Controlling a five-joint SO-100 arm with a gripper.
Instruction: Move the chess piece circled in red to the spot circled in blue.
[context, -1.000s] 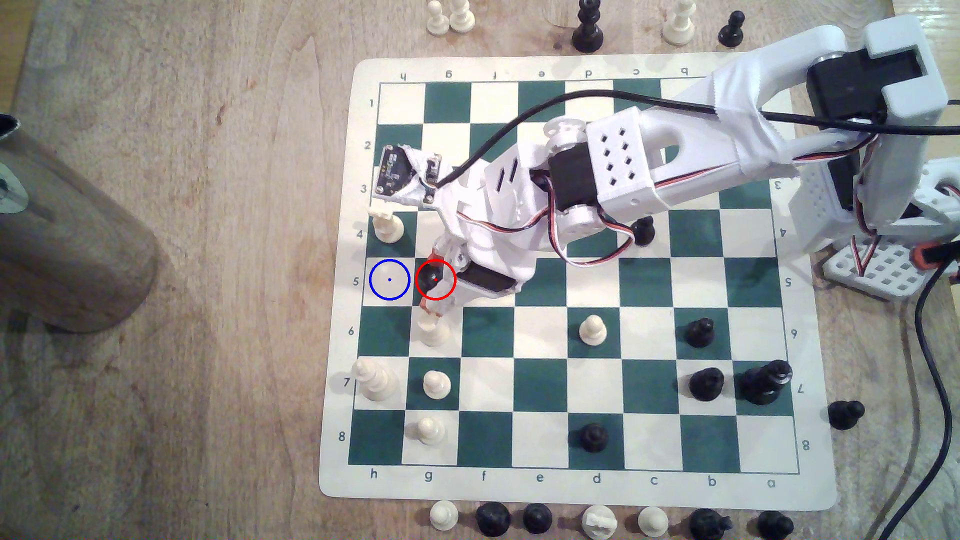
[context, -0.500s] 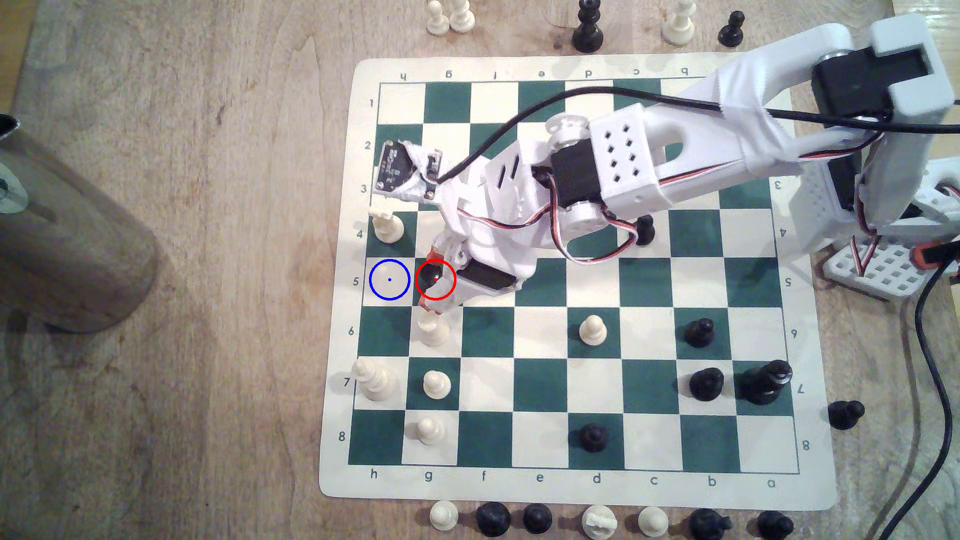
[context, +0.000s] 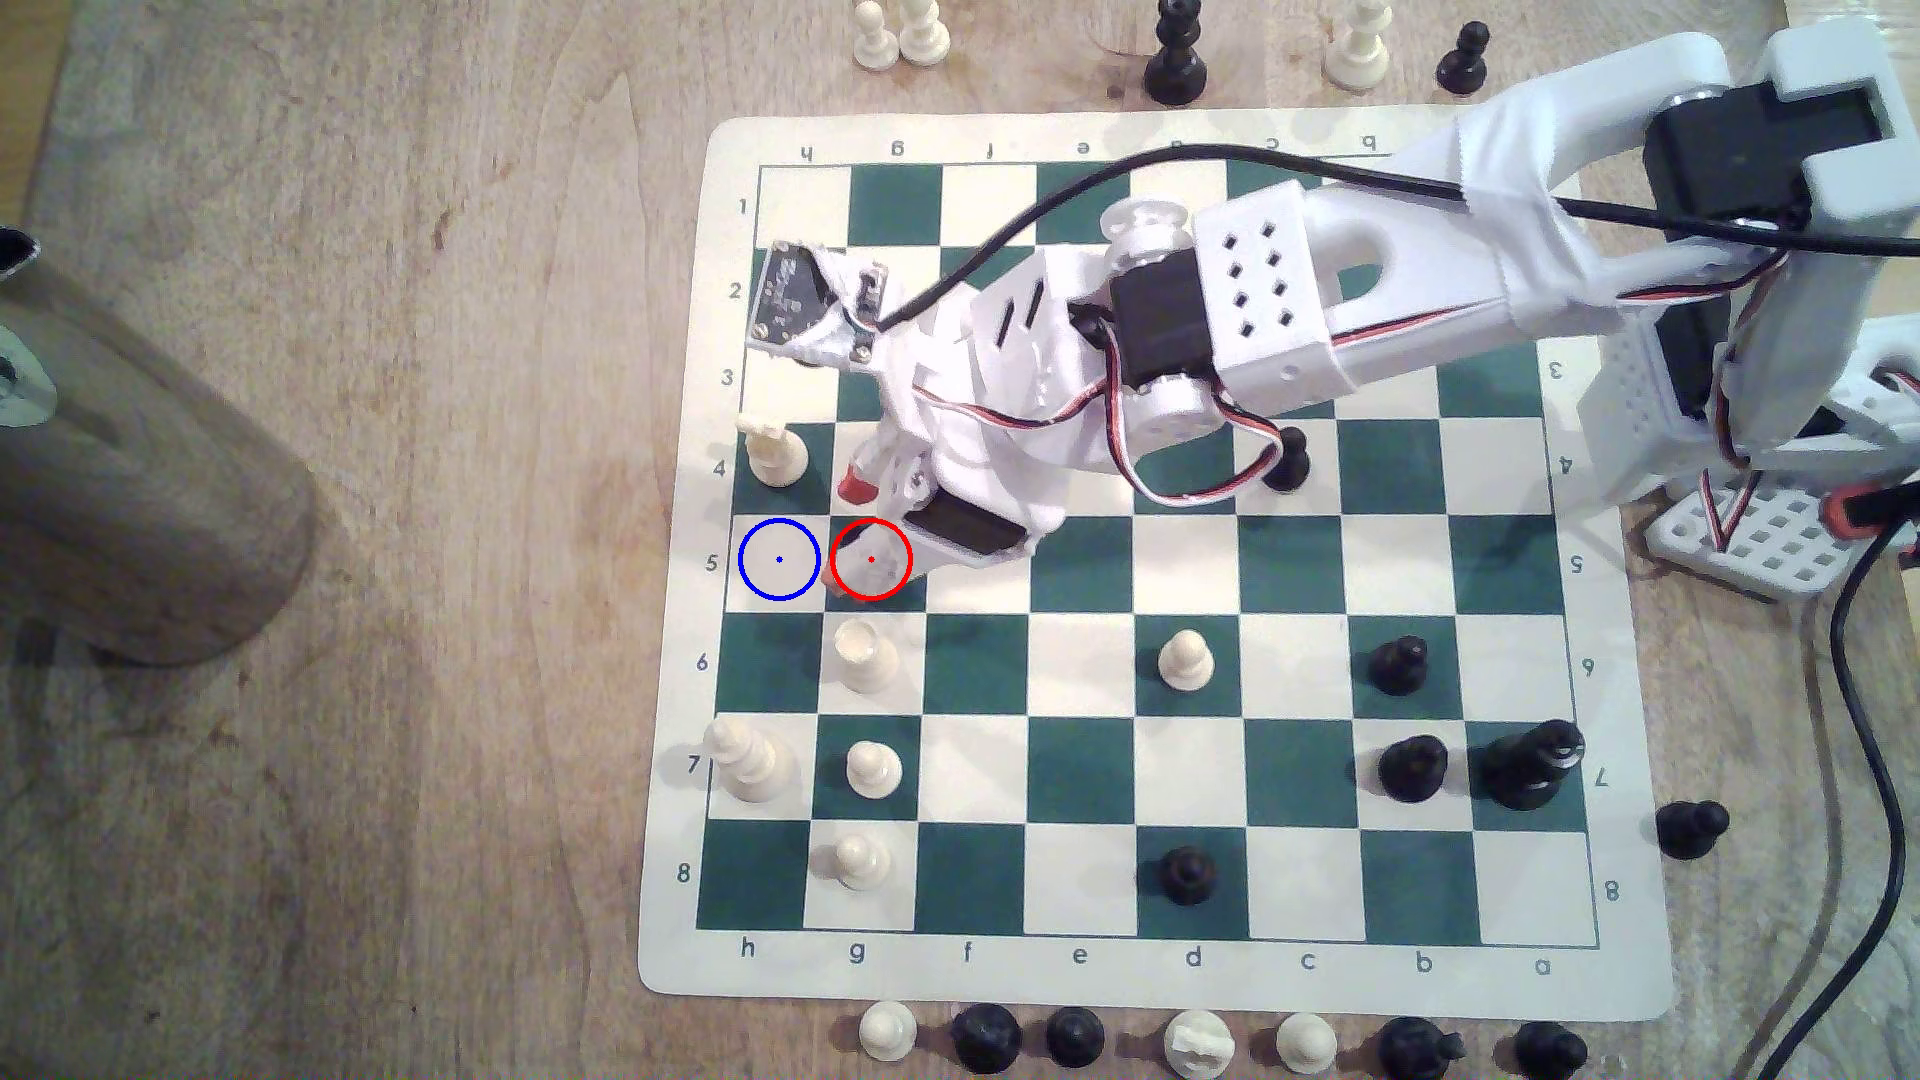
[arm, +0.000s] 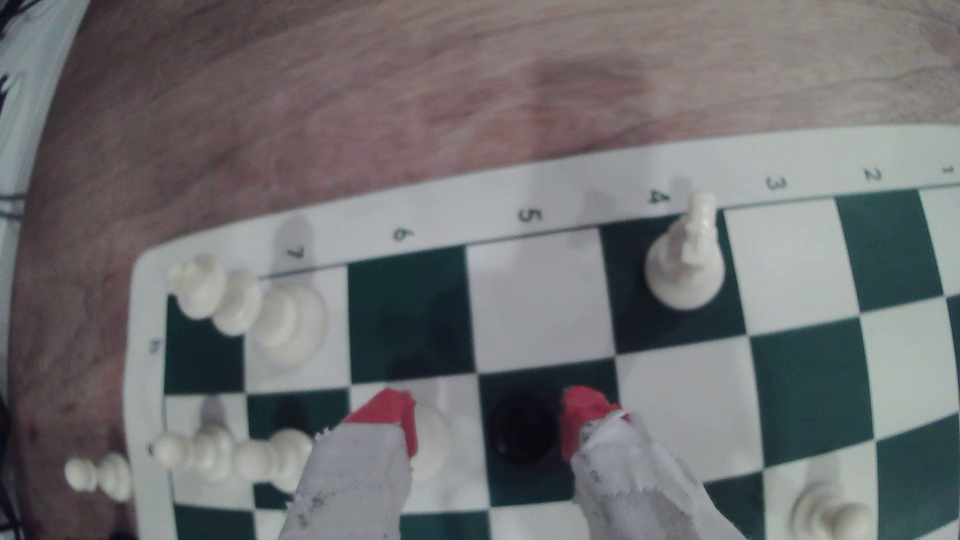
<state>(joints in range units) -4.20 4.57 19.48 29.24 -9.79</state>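
Looks like the grasp step, not yet closed. Hand (arm: 485, 415) set wide over the green square ringed in red, red-tipped fingers (arm: 584, 423) straddling the chess piece (arm: 522, 436). One finger just beside or touching the piece's flank, the other well apart from it and standing in front of a white piece (arm: 434, 441) on the neighbouring square. No grip on anything.

Piece itself: short, stout, glossy black, with a broad flattish round top, upright on its green square, blurred in the wrist view. In the exterior view, covered by the hand (context: 847, 540).

Next, probably: close evenly on the piece without nudging the white neighbour, lift clear, then carry one square over to the spot (context: 779, 559), the cream square ringed in blue at the board's edge (arm: 535, 301). Little room there: a white knight (context: 774, 457) sits on the adjoining green square, so calls for a straight, low-swing transfer and an upright release.
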